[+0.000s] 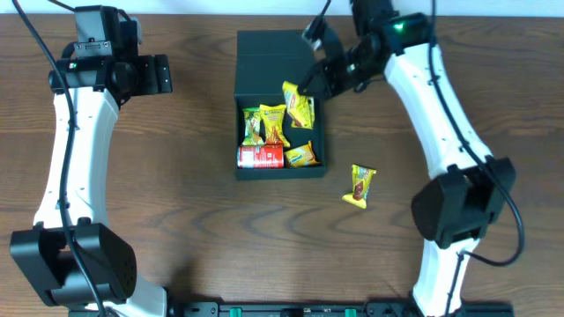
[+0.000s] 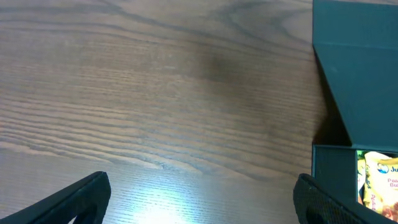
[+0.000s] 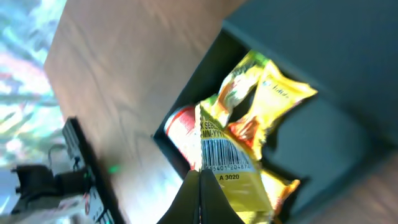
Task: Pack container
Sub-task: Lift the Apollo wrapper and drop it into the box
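Dark wood-grain table (image 1: 185, 176) under both arms. Toward the far edge, roughly midway between the left and right edges: the container (image 1: 264, 173), dark teal-green and square, with its hinged lid (image 1: 273, 53) folded back flat toward the far edge.

Holds a red can (image 1: 260, 157) on its side along the near wall, white lettering too small to read. Holds a small yellow packet (image 1: 301, 156) just beside the can in the near right corner. Holds also a green-and-yellow packet and a yellow-and-orange one side by side against the left wall. Reads "Ju" in blue, with "Pea" and "Bu" below, on the packet just inside that wall as seen from the left wrist; cut off there by the frame edge.

Right gripper (image 1: 306, 90) over the container's far right part, jaws pressed together on the edge of a barcoded yellow packet (image 3: 227, 168). Reads "A 3020" under the barcode; remaining lines too blurred to make out.

Left gripper (image 1: 166, 75) near the far left corner, well apart from the container and pointing toward it. Jaws spread wide, gripping nothing, fingers (image 2: 74, 199) over bare wood.

Off the container's near right corner, toward the right edge and apart from the box: a loose yellow packet (image 1: 360, 186) with a red-brown picture, lying on the wood, print unreadable.
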`<state>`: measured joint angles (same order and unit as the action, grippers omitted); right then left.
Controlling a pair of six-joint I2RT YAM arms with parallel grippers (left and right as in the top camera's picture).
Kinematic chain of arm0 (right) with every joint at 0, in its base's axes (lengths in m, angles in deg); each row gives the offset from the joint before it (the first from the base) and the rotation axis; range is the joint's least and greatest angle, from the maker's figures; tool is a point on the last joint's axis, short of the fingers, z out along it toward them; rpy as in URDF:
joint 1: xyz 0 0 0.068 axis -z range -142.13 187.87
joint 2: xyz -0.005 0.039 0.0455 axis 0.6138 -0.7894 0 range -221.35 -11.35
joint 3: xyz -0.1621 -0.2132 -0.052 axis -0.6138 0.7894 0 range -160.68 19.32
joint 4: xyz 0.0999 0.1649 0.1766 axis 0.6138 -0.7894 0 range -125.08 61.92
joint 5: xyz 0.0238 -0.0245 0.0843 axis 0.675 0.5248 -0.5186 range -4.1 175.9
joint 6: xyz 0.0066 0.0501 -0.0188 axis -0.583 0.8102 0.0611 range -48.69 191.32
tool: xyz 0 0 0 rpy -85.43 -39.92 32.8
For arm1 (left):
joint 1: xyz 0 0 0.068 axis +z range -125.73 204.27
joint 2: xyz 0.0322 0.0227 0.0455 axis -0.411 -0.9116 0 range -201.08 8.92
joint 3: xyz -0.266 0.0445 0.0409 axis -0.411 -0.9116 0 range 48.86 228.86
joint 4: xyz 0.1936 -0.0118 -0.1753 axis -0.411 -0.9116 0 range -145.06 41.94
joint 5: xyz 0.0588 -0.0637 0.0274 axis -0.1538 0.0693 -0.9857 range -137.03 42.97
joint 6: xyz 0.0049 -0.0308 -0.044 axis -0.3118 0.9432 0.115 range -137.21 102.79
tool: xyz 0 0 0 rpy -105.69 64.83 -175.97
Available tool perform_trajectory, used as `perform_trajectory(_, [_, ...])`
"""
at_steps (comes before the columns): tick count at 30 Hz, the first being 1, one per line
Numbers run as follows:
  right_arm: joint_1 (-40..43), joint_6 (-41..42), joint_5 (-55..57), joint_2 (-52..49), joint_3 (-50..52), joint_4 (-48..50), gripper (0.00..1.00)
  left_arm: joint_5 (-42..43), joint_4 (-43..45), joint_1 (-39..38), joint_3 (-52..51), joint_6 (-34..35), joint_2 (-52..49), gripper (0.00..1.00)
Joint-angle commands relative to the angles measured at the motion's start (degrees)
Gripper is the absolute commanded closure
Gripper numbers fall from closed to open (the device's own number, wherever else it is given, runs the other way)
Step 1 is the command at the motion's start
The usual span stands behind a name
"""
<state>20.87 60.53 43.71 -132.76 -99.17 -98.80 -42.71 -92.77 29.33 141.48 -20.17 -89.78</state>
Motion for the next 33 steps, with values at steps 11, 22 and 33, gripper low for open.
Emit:
perform_trajectory(11, [-3.9, -7.0, -0.9, -7.4, 4.3, 0.1, 0.99, 0.2, 0.1, 0.3, 0.4, 0.2, -0.6, 0.05])
perform_trajectory(22, [-4.1, -0.8, 6.5, -11.6, 4.3, 8.2, 0.99, 0.2, -0.1, 0.3, 0.4, 0.2, -0.6, 0.05])
perform_trajectory(33, [-4.1, 5.9, 17.4, -11.6, 4.3, 13.3, 0.64, 0.2, 0.0, 0.3, 0.4, 0.2, -0.6, 0.05])
